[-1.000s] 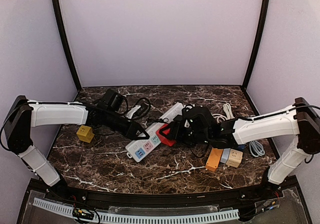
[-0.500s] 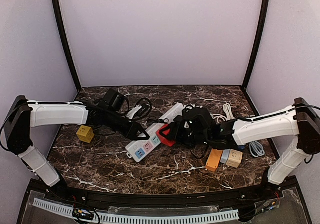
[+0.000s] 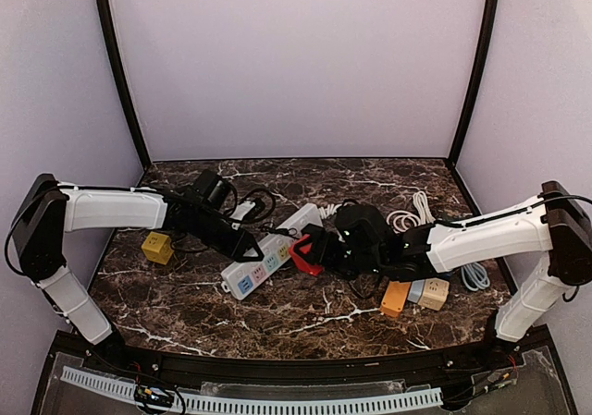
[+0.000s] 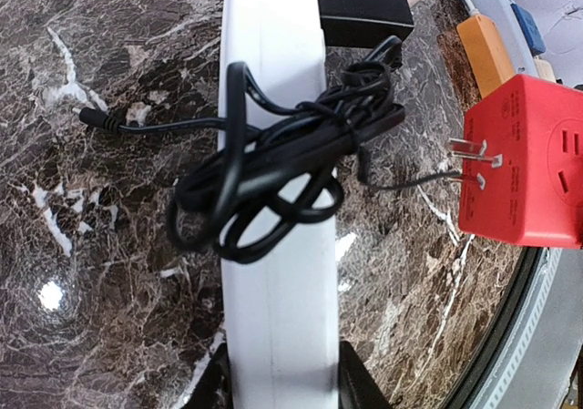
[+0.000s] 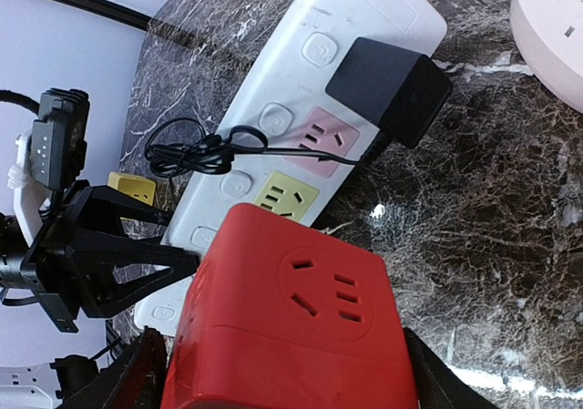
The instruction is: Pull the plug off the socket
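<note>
Beside the white power strip (image 4: 273, 318), the right gripper (image 5: 278, 377) is clamped on the red plug (image 5: 291, 327), one finger pressed against each side of the cube-shaped body. The plug's three metal prongs (image 4: 474, 154) are bare and point toward the strip with a gap between them and its side; the plug is out of the socket and apart from the strip. In the right wrist view the cube's socket face is toward the camera and hides the strip's near end.

The left gripper (image 4: 282, 386) grips the power strip across its width, a finger on each long edge, at the end away from the strip's own white lead. A thin black cable (image 4: 273, 172) lies in a loose tangle across the strip's middle, one end trailing onto the marble table (image 3: 305, 313). Further along the strip a black adapter (image 5: 390, 88) sits plugged in, next to an open pink socket and a yellow one.

Well off the strip's gripped end, a yellow cube (image 3: 157, 247) rests on the table. Past the plug on the other side lie an orange block (image 3: 396, 297) and a beige block (image 3: 433, 292), just beside each other, and a coiled white cord (image 3: 407, 216).
</note>
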